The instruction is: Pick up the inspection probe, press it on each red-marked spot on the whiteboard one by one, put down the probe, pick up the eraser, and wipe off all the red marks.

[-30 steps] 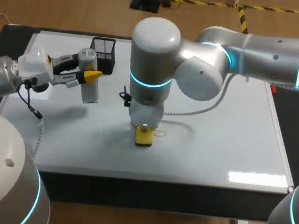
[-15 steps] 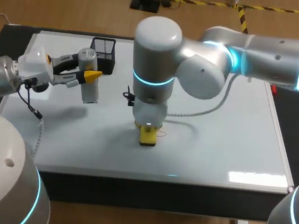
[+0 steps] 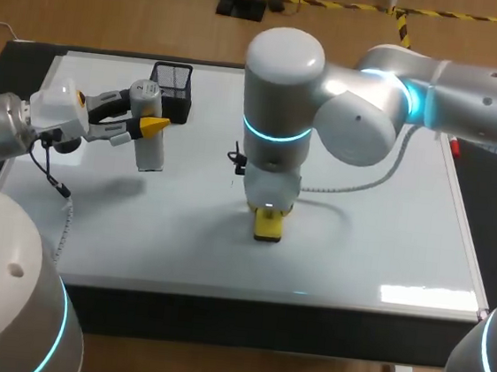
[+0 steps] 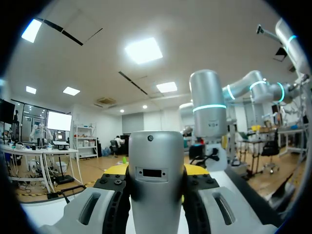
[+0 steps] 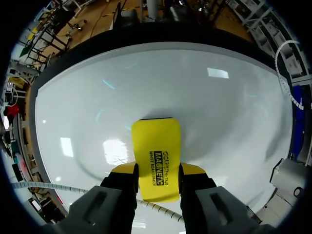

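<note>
The right tool (image 5: 156,171) pinches the yellow eraser (image 5: 156,158) from two sides, one yellow-tipped finger (image 5: 125,169) against each long edge. The eraser's printed face is turned toward the wrist camera and its far end reaches out ahead of the fingers. Under it lies the glossy white surface of the whiteboard (image 5: 204,97). No red mark can be made out on the part of the board around the eraser.

From above, the right tool (image 3: 269,211) points straight down near the middle of the whiteboard (image 3: 376,244), and the eraser (image 3: 268,227) rests on the board below it. The right arm comes in from the right and bends down over the board.

The left tool (image 4: 155,171) is closed on the inspection probe (image 4: 156,180). This grey cylinder stands upright between the two fingers, a yellow tip (image 4: 115,169) showing on each side of it. In the head view the left tool (image 3: 145,123) is held over the left part of the board, and the inspection probe (image 3: 150,145) hangs from it, clear of the surface. Just behind it, near the board's far left corner, stands a black mesh basket (image 3: 172,86). The whiteboard lies flat on the dark desk (image 3: 217,318).
</note>
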Controlling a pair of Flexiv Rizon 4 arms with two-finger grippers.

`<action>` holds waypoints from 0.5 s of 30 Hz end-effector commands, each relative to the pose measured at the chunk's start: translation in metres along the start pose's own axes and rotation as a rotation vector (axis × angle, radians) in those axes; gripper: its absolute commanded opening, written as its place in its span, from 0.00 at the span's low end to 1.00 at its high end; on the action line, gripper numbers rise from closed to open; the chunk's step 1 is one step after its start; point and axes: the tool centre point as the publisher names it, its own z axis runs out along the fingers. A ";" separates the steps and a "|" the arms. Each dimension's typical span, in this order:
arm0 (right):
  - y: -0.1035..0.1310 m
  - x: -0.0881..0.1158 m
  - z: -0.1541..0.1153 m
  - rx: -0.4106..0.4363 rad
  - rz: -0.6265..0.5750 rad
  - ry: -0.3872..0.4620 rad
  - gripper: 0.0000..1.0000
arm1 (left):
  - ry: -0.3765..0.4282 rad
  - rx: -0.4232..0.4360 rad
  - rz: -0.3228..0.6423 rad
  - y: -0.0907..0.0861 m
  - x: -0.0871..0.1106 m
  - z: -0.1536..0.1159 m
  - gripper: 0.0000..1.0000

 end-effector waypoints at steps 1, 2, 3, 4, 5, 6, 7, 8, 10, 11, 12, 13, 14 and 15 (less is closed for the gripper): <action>-0.001 0.018 0.002 0.007 0.001 -0.008 0.00 | -0.002 0.001 0.001 -0.001 0.001 0.000 0.00; -0.001 0.019 0.001 0.007 0.003 -0.006 0.00 | -0.002 0.001 0.001 -0.001 0.001 0.000 0.00; -0.002 0.021 0.000 0.008 0.004 -0.004 0.00 | -0.002 0.001 0.001 -0.001 0.001 0.000 0.00; -0.003 0.023 0.000 0.009 0.005 -0.003 0.00 | -0.002 0.001 0.001 -0.001 0.001 0.000 0.00; -0.004 0.025 -0.001 0.008 0.007 -0.006 0.00 | -0.002 0.001 0.001 -0.001 0.001 0.000 0.00; -0.004 0.026 -0.002 0.007 0.008 -0.007 0.00 | -0.002 0.001 0.001 -0.001 0.001 0.000 0.00; -0.005 0.027 -0.002 0.008 0.010 -0.007 0.00 | -0.002 0.001 0.001 -0.001 0.001 0.000 0.00; -0.006 0.029 -0.003 0.008 0.011 -0.008 0.00 | -0.002 0.001 0.001 -0.001 0.001 0.000 0.00; -0.008 0.032 -0.006 0.004 0.016 -0.012 0.00 | -0.002 0.001 0.001 -0.001 0.001 0.000 0.00; -0.009 0.033 -0.007 0.003 0.016 -0.013 0.00 | -0.002 0.001 0.001 -0.001 0.001 0.000 0.00; -0.010 0.034 -0.008 0.002 0.017 -0.014 0.00 | -0.002 0.001 0.001 -0.001 0.001 0.000 0.00; -0.011 0.036 -0.011 0.001 0.015 -0.009 0.00 | -0.002 0.001 0.001 -0.001 0.001 0.000 0.00; -0.012 0.037 -0.012 0.003 0.014 -0.004 0.00 | -0.002 0.001 0.001 -0.001 0.001 0.000 0.00; -0.015 0.040 -0.015 0.003 0.015 -0.004 0.00 | -0.002 0.001 0.001 -0.001 0.001 0.000 0.00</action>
